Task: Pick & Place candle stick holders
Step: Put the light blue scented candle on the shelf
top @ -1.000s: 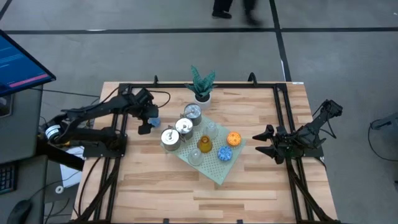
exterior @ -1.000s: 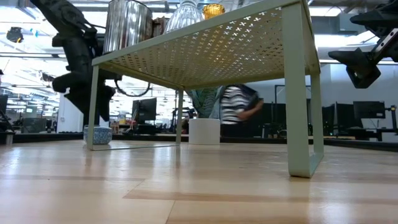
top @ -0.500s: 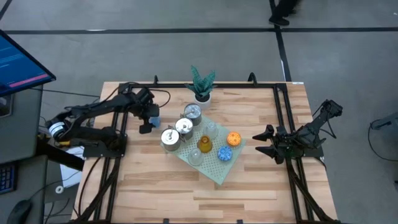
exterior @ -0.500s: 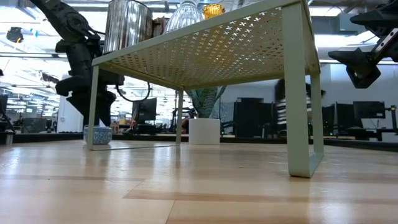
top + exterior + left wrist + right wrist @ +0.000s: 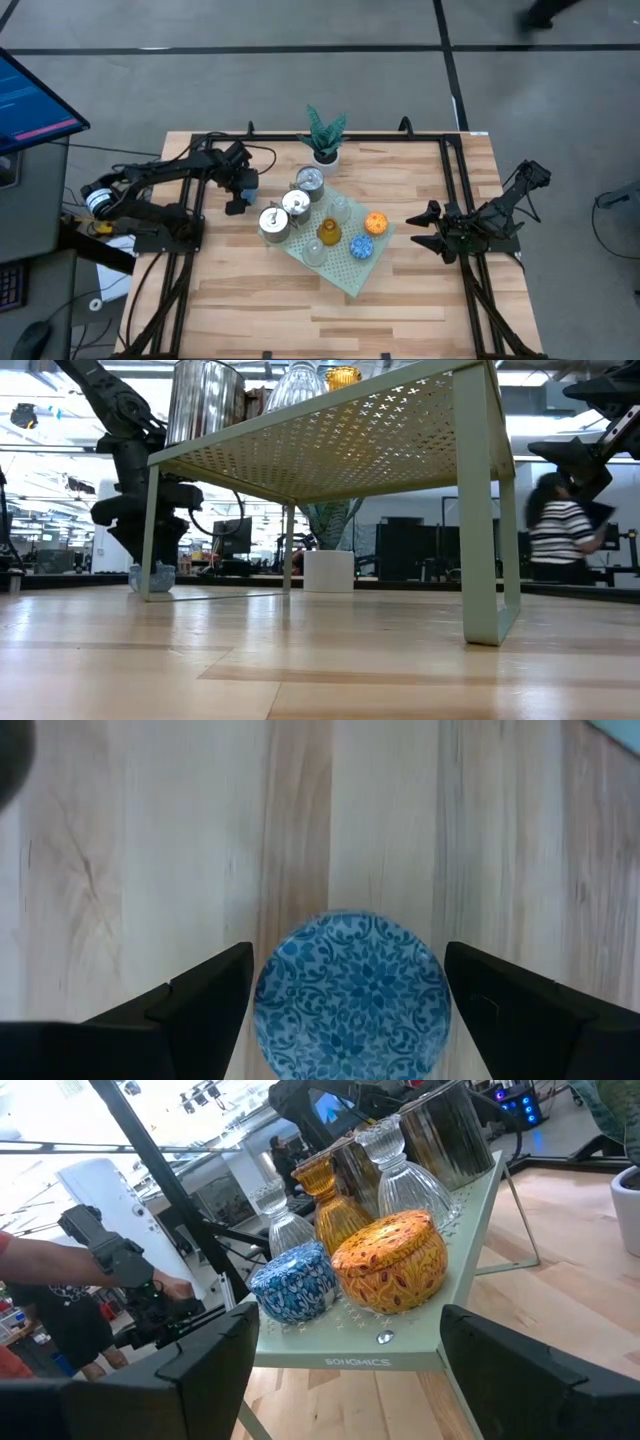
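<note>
- While the left end effector (image 5: 350, 1010) hangs low over the counter (image 5: 400, 300) near its far-left part, its fingers (image 5: 200, 1005) stand spread on either side of a blue patterned holder (image 5: 350, 995), with a gap showing on each side in the left wrist view.
- That blue patterned holder sits on the bare wood, apart from the pale green perforated stand (image 5: 350, 275), and in the low view it shows just below the left arm.
- The other candle stick holders stand on top of the stand: three shiny silver ones (image 5: 272, 222) at the side nearest the left arm, clear glass ones (image 5: 340, 208) and an amber glass one (image 5: 329, 232) in the middle, an orange one (image 5: 376, 222) and a second blue one (image 5: 361, 247) at the side nearest the right arm.
- A green-leaved plant in a white pot (image 5: 325, 140) stands at the far edge of the counter, just beyond the stand.
- The right end effector (image 5: 420, 230) waits above the counter's right side, fingers spread and holding nothing, pointed toward the stand.
- A person in a striped top (image 5: 560, 540) shows in the room behind.
</note>
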Controlling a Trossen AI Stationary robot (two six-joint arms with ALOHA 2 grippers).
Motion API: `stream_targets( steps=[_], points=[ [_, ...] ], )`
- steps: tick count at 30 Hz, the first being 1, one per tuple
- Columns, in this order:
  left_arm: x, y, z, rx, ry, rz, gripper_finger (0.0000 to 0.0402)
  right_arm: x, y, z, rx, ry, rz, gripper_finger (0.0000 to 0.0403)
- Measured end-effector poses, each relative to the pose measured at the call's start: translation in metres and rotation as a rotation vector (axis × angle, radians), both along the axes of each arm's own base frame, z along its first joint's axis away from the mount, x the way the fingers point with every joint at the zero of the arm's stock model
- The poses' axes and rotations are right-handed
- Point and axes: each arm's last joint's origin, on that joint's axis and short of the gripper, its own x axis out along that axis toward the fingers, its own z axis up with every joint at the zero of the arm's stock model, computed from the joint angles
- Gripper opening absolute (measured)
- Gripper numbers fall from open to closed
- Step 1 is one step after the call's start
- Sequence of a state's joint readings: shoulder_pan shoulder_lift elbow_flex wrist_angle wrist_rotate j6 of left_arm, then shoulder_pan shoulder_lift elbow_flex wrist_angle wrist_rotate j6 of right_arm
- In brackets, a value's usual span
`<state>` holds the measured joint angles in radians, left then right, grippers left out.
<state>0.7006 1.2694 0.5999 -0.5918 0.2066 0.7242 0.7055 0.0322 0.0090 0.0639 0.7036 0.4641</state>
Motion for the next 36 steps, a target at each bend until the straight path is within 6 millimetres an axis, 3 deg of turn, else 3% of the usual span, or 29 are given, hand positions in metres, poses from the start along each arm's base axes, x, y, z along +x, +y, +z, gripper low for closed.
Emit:
stream_targets(
  steps=[6,12,27,36],
  points=[
    [-0.003,0.001,-0.002,-0.003,0.008,0.015,0.0329,0.000,0.000,0.000,0.000,0.000,0.000,0.0302],
    [-0.014,-0.007,-0.018,-0.034,0.056,0.000,0.0329,0.000,0.000,0.000,-0.001,0.000,0.000,0.0302],
    [-0.014,-0.009,-0.010,-0.023,-0.025,0.011,0.0328,0.000,0.000,0.000,-0.001,0.000,0.000,0.0302],
    [-0.017,-0.011,-0.017,-0.034,-0.019,0.005,0.0328,0.000,0.000,0.000,-0.001,0.000,0.000,0.0302]
  ],
)
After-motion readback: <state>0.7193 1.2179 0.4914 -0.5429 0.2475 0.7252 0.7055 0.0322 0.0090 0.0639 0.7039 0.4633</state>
